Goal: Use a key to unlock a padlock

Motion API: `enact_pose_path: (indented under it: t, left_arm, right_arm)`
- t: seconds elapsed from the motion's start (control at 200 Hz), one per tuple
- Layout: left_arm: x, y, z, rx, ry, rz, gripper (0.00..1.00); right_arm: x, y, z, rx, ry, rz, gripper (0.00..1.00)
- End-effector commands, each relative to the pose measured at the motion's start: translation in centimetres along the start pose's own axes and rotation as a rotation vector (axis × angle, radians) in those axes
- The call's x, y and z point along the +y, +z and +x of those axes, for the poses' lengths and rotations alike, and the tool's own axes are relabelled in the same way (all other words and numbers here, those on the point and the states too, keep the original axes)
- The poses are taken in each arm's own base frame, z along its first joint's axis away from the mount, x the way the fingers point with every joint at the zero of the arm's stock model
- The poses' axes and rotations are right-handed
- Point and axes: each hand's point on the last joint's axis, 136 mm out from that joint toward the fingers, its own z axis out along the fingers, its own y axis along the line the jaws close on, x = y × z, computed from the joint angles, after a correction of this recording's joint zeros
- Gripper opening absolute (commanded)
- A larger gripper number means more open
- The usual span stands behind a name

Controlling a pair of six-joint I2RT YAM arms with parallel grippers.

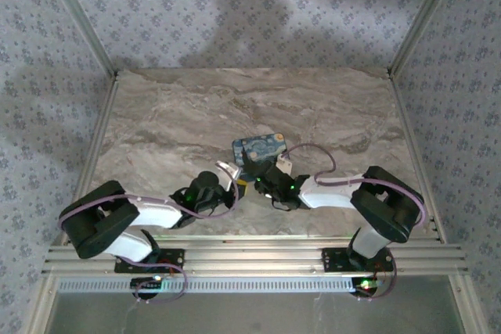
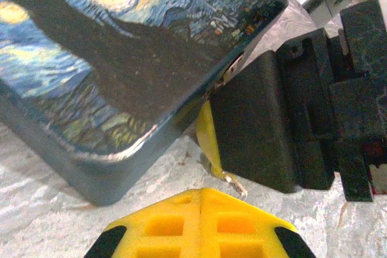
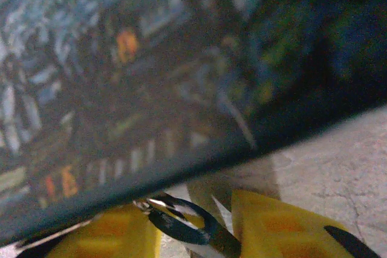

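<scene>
The padlock's curved silver shackle [image 3: 187, 225] lies between the yellow fingers [image 3: 284, 225] of my right gripper [image 3: 196, 212]. It spans the gap from one finger to the other, and the padlock's body is mostly hidden. In the top view the right gripper [image 1: 255, 174] and left gripper [image 1: 234, 182] meet tip to tip just in front of the blue box. My left gripper [image 2: 202, 193] is shut, with nothing seen between its yellow fingers. Ahead of it a thin yellow strip with a small metal tip [image 2: 234, 184] sticks out beside the right gripper's black housing [image 2: 260, 131]. The key is hidden.
The blue box with the yellow swirl painting [image 1: 258, 146] lies on the marble table [image 1: 180, 115], right behind both grippers. It looms close in the left wrist view [image 2: 121, 46] and in the right wrist view [image 3: 151, 58]. Aluminium posts and patterned walls border the table.
</scene>
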Motion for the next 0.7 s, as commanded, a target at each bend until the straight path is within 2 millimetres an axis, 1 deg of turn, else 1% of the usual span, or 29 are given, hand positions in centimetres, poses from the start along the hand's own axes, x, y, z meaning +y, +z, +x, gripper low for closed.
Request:
enact_pose_path:
  t: [0.0,0.11,0.205,0.275,0.34,0.42,0.53,0.699]
  left_arm:
    - [-0.3,-0.7,-0.6,-0.001,-0.033,0.008,0.0]
    - [0.3,-1.6,-0.2,0.023,0.004,-0.031,0.0]
    - [1.0,-2.8,0.2,0.022,0.008,-0.063,0.02]
    - [1.3,-3.8,0.5,0.016,0.0,-0.077,0.04]
    - [1.4,-4.7,0.2,0.002,-0.008,-0.085,0.08]
    - [1.3,-5.7,-0.2,-0.018,-0.031,-0.075,0.12]
    - [1.0,-6.6,-1.0,-0.051,-0.136,-0.018,0.2]
    - [-0.5,-6.5,-1.5,-0.038,-0.277,0.091,0.29]
  right_arm:
    - [0.9,0.3,0.1,0.029,-0.014,-0.006,0.27]
    - [1.6,0.3,-0.1,0.064,-0.05,-0.017,0.2]
    - [2.1,0.1,-0.1,0.091,-0.066,-0.044,0.14]
    - [2.9,-0.2,0.2,0.121,-0.088,-0.082,0.13]
    - [3.2,-0.4,0.6,0.151,-0.128,-0.102,0.13]
    - [3.4,-0.4,0.8,0.174,-0.14,-0.124,0.13]
    - [3.7,-0.1,1.1,0.2,-0.132,-0.15,0.13]
    - [4.7,0.2,1.2,0.226,-0.064,-0.222,0.11]
